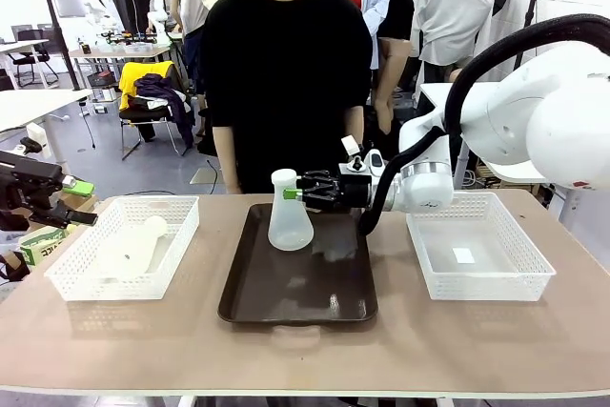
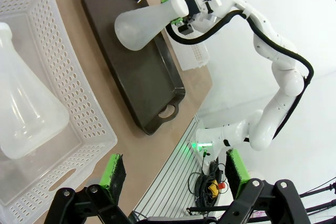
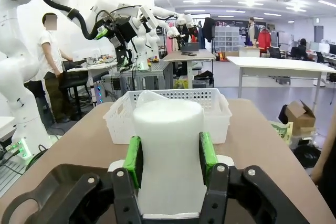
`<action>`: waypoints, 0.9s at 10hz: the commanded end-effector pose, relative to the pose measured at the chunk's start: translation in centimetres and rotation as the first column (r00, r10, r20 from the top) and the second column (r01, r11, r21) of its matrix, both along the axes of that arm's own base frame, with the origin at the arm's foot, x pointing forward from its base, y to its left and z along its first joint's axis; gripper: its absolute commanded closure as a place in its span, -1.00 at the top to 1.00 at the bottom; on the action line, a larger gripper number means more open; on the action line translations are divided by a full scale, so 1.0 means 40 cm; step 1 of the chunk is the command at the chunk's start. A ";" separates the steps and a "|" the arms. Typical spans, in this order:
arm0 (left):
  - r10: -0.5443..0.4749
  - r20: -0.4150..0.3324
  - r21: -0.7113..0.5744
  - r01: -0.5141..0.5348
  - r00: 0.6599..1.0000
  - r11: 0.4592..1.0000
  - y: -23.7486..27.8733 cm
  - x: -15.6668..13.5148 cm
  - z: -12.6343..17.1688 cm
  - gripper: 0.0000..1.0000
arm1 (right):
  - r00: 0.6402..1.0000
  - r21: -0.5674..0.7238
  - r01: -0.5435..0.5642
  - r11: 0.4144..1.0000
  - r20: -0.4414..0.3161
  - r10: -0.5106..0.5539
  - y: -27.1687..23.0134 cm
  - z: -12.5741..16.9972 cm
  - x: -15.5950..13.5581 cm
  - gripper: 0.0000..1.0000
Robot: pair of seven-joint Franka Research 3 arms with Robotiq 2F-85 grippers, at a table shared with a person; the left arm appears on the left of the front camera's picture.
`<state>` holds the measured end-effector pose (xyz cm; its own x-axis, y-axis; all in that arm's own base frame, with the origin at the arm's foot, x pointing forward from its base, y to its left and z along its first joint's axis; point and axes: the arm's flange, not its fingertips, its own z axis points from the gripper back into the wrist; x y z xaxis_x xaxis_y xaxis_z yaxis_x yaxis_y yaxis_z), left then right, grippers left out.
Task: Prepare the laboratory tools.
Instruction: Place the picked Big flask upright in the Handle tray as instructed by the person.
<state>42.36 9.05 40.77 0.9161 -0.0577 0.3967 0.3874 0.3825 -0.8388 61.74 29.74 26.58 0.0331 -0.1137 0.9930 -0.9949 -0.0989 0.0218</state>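
One frosted-white conical flask stands upright at the far left of the dark brown tray. My right gripper reaches in from the right and is shut on its neck, green pads pressed on both sides. The other flask lies on its side in the left white mesh basket. My left gripper hangs open and holds nothing, above and just outside that basket, at the table's left edge. The left wrist view also takes in the lying flask and the held one.
A second white mesh basket sits right of the tray with a small white slip inside. A person in black stands at the far side, close behind the tray. Bare tabletop runs along the near edge.
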 end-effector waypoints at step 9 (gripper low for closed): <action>0.001 0.005 -0.016 -0.001 1.000 1.000 0.005 0.002 0.008 1.00 | 0.994 -0.095 0.003 0.995 -0.105 -0.014 -0.016 0.050 -0.017 1.00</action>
<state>42.36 9.05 40.77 0.9161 -0.0577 0.3967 0.3874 0.3825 -0.8389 61.75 28.98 28.36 0.0945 -0.0573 0.9939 -0.9929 -0.0777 0.0899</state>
